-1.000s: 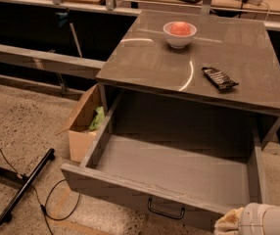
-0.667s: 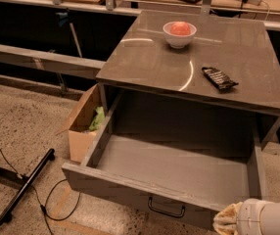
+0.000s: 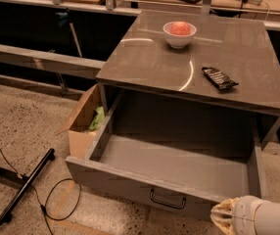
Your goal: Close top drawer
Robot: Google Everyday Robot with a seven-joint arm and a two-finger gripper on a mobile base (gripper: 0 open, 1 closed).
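gripper [image 3: 221,218] at top drawer [image 3: 115,182] front corner, cardboard box [image 3: 81,126] seemingly tight alongside

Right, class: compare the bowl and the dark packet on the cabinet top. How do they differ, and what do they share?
The bowl is white and round; the packet is dark and oblong. The bowl holds something reddish; the packet lies flat. The bowl sits further back, the packet nearer the front right. Both rest on the cabinet top, above the open drawer. The gripper is at lower right, by the drawer front.
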